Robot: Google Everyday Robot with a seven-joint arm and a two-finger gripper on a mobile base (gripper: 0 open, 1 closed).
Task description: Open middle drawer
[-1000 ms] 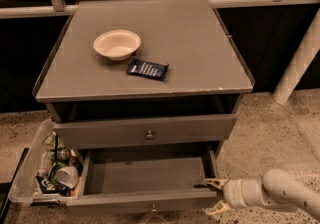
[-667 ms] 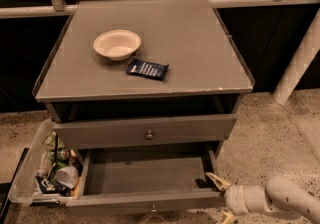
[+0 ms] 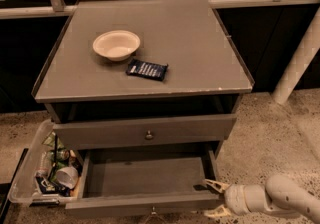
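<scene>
Middle drawer (image 3: 145, 178) stands pulled well out, its grey inside showing. At its right front corner the gripper (image 3: 216, 199) has its fingers (image 3: 214, 185) spread wide and holding nothing. They seem to straddle the front panel, though contact is hard to judge. A sideways retreat could catch that corner and skew or reshut the drawer. Farther back, a jolt might shift the bowl (image 3: 116, 44) and dark packet (image 3: 146, 69) on the surface (image 3: 200, 48).
</scene>
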